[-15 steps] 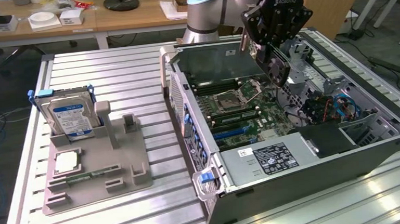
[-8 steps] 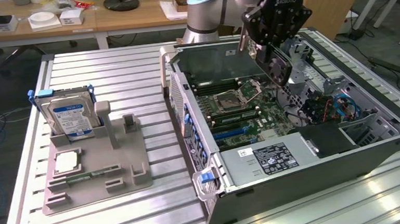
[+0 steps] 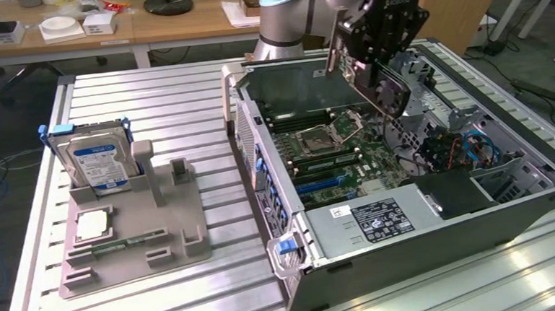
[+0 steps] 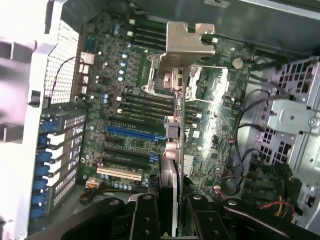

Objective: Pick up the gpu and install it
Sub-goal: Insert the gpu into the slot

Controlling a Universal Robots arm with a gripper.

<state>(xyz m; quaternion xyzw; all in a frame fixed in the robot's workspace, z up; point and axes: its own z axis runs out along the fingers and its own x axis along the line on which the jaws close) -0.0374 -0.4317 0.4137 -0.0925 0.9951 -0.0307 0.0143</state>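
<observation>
Exterior view | jaws grip gpu [image 3: 389, 91] above motherboard [image 3: 320, 142] | cables [image 3: 458, 149] seemingly beside

readable text: tool lettering "ROBOTIQ" | hard drive label [image 3: 98, 161], power supply label [image 3: 382, 218]: illegible

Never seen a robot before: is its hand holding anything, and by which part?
Yes. The hand grips the gpu by its upper edge, a finger on each flat face, above the computer case.

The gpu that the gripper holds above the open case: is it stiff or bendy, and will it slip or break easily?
Probably stiff: the gpu hangs straight from the gripper without sagging. Likely light, as a narrow edge grip carries it. Probably fragile: it is a thin board seen edge-on.
</observation>
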